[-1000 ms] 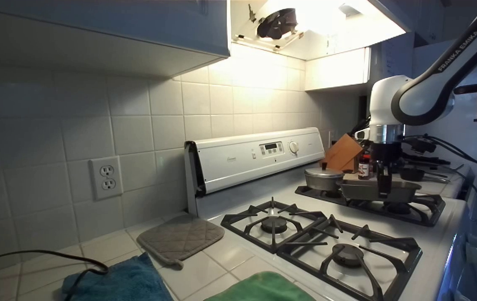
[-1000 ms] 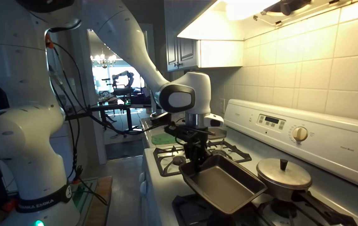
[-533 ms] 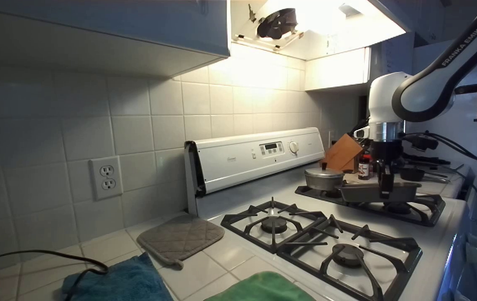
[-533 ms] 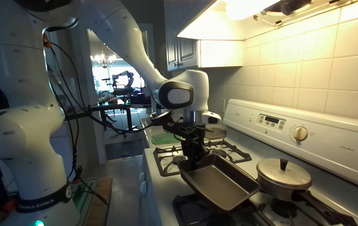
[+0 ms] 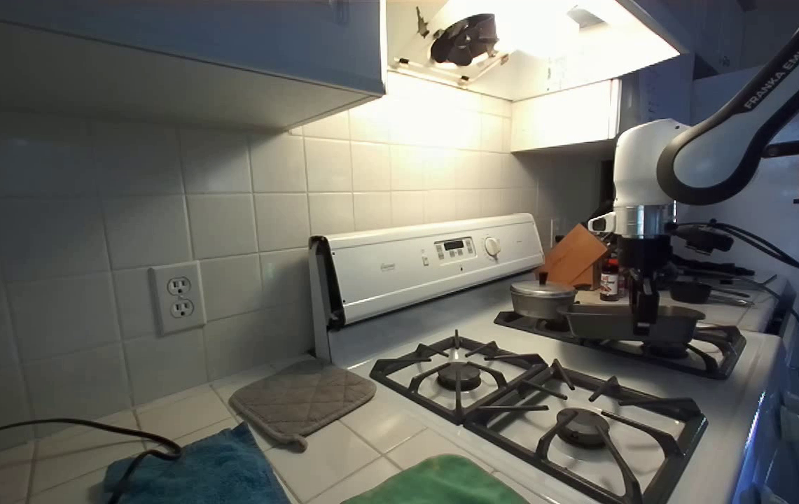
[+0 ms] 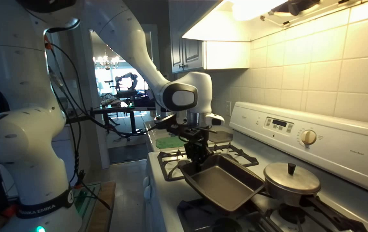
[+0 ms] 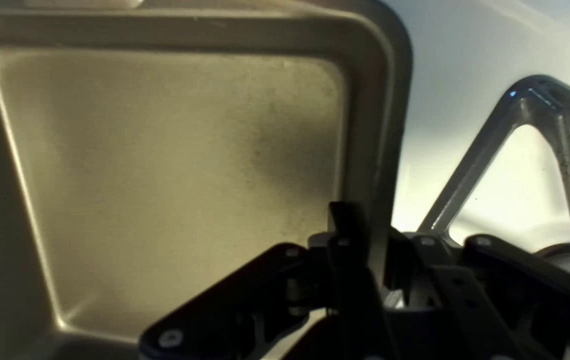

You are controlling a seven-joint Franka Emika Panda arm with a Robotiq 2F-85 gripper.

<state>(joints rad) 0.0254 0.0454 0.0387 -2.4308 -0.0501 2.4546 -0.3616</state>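
stove [image 6: 171, 196], the largest item: a white top fitted with black grates [image 5: 726, 371]. robot arm [image 6: 129, 42]: reaches over the stove, its wrist pointing downward. baking pan [image 6: 224, 187]: the thing being handled, located over a grate in both exterior views, open side up; whether its base touches the metal below cannot be told. lidded pot [image 6: 291, 185]: stands just beside the pan; contact between the two is unclear. gripper [image 7: 372, 237]: jaws clamped on one wall of the pan. fingers [image 7: 349, 225], the smallest parts: one lies inside the wall, its partner outside, as the wrist view shows. progress, by judgement: the grasp is complete, since the wall is enclosed from both sides; the release is not yet done, so the handling of the pan appears to be under way rather than finished.
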